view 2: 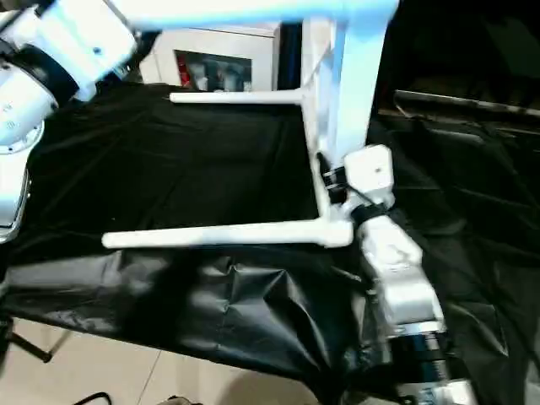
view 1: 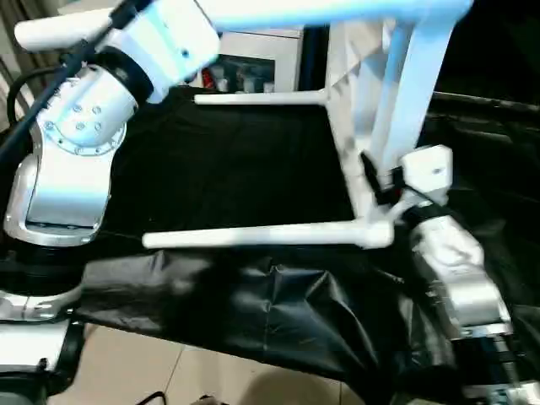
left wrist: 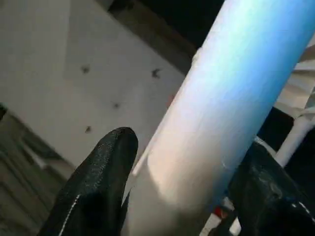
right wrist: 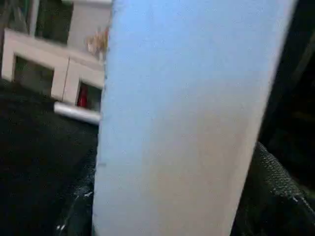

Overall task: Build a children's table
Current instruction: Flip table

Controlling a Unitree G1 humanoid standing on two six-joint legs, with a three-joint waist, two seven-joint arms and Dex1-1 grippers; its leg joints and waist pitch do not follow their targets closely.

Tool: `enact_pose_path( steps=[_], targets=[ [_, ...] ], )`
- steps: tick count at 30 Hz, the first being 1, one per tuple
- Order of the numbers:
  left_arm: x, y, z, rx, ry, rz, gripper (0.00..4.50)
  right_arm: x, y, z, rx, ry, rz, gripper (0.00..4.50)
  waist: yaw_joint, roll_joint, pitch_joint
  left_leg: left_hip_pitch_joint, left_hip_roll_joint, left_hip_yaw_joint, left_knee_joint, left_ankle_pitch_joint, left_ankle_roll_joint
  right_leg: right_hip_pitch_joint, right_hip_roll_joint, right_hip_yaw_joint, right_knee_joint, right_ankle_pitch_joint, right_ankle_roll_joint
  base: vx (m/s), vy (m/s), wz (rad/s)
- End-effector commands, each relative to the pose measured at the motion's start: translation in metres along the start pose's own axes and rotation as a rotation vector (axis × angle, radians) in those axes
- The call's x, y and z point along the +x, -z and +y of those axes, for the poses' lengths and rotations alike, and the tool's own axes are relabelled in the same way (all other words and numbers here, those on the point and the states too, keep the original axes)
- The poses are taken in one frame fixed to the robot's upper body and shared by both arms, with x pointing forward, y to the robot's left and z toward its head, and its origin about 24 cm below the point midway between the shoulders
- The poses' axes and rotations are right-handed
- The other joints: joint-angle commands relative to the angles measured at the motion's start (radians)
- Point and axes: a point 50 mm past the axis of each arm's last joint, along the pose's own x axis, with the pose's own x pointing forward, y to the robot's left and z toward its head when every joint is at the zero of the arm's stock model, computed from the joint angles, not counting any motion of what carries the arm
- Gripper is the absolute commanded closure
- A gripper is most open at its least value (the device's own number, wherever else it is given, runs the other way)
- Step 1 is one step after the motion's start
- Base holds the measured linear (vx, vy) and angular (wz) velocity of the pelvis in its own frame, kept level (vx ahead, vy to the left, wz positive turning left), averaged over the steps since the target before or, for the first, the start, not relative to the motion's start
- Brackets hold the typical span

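Head views. Children's table [view 1: 371, 126]: white plastic, tipped on its side on the black-draped desk [view 1: 236, 160], top standing roughly upright, legs pointing toward the robot's left. Lower near leg [view 1: 261, 234] lies along the cloth; a far leg [view 1: 261, 99] runs level behind it; an upper leg [view 1: 337, 13] spans the top of the picture. The pose probably serves to seat or check legs while the piece is steadied from two sides. White cabinet [view 2: 219, 63] with glass doors stands behind.

Left wrist view. Left gripper [left wrist: 182, 187]: two black fingers [left wrist: 98, 182] stand either side of a thick white tube leg [left wrist: 221, 98], closed in on it, pinching it between them.

Right wrist view. Right gripper [right wrist: 167, 196]: the tabletop's white edge [right wrist: 187, 113] fills the gap between its dark fingers [right wrist: 280, 191]; they are round that edge, partly spread. In the head view this gripper sits low against the tabletop's corner.
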Motion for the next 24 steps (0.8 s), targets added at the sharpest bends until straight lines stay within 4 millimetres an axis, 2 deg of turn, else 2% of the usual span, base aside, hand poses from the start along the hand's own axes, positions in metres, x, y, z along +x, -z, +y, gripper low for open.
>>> enact_pose_path(
  steps=[1, 2, 4, 9, 12, 16, 17, 22, 24],
  targets=[
    [0.001, 0.020, 0.006, -0.210, -0.083, 0.095, 1.80, 0.006, -0.039, 0.014, -0.039, -0.114, -0.216, 1.64, 0.003, -0.020, -0.059, 0.026, 0.046, -0.028, -0.069, -0.231, -0.001, 0.033, -0.058, 0.036, -0.073, -0.241, -0.156, 0.000, 0.000, 0.00],
    [0.001, 0.020, 0.007, -0.210, -0.086, 0.096, 1.80, 0.006, -0.043, 0.012, -0.042, -0.104, -0.236, 1.64, 0.004, -0.021, -0.059, 0.027, 0.046, -0.028, -0.069, -0.242, -0.002, 0.031, -0.059, 0.036, -0.075, -0.262, -0.151, 0.000, 0.000, 0.00],
    [0.000, 0.021, 0.009, -0.218, -0.104, 0.105, 1.80, 0.007, -0.047, 0.010, -0.048, -0.091, -0.263, 1.64, 0.006, -0.017, -0.058, 0.028, 0.046, -0.030, -0.070, -0.260, -0.008, 0.029, -0.058, 0.036, -0.078, -0.289, -0.140, 0.000, 0.000, 0.00],
    [-0.001, 0.022, 0.013, -0.209, -0.119, 0.119, 1.80, 0.008, -0.057, 0.004, -0.090, -0.045, -0.323, 1.64, 0.012, -0.018, -0.059, 0.028, 0.046, -0.030, -0.071, -0.263, -0.012, 0.028, -0.058, 0.037, -0.079, -0.286, -0.131, 0.000, 0.000, 0.00],
    [-0.001, 0.020, 0.013, -0.204, -0.121, 0.124, 1.80, 0.009, -0.058, 0.005, -0.168, -0.057, -0.317, 1.25, 0.017, -0.020, -0.061, 0.028, 0.046, -0.030, -0.070, -0.240, -0.010, 0.030, -0.057, 0.036, -0.074, -0.254, -0.133, 0.000, 0.000, 0.00],
    [-0.001, 0.019, 0.011, -0.193, -0.118, 0.128, 1.80, 0.009, -0.060, 0.008, -0.172, -0.092, -0.329, 0.93, 0.017, -0.021, -0.060, 0.025, 0.047, -0.030, -0.069, -0.232, 0.001, 0.031, -0.059, 0.037, -0.073, -0.256, -0.126, 0.000, 0.000, 0.00],
    [-0.001, 0.019, 0.011, -0.187, -0.117, 0.130, 1.80, 0.010, -0.061, 0.008, -0.177, -0.088, -0.331, 0.83, 0.016, -0.023, -0.060, 0.024, 0.046, -0.030, -0.069, -0.232, 0.002, 0.032, -0.059, 0.036, -0.074, -0.257, -0.127, 0.000, 0.000, 0.00],
    [0.000, 0.018, 0.008, -0.185, -0.111, 0.135, 1.80, 0.010, -0.062, 0.008, -0.221, -0.073, -0.347, 0.60, 0.016, -0.023, -0.060, 0.024, 0.045, -0.030, -0.069, -0.228, 0.003, 0.032, -0.059, 0.036, -0.074, -0.257, -0.131, 0.000, 0.000, 0.00],
    [0.000, 0.021, 0.007, -0.196, -0.110, 0.157, 1.80, 0.007, -0.072, 0.010, -0.239, -0.066, -0.441, 0.60, 0.015, -0.022, -0.060, 0.025, 0.045, -0.029, -0.069, -0.240, 0.000, 0.031, -0.059, 0.036, -0.076, -0.271, -0.126, 0.000, 0.000, 0.00]
  ],
)
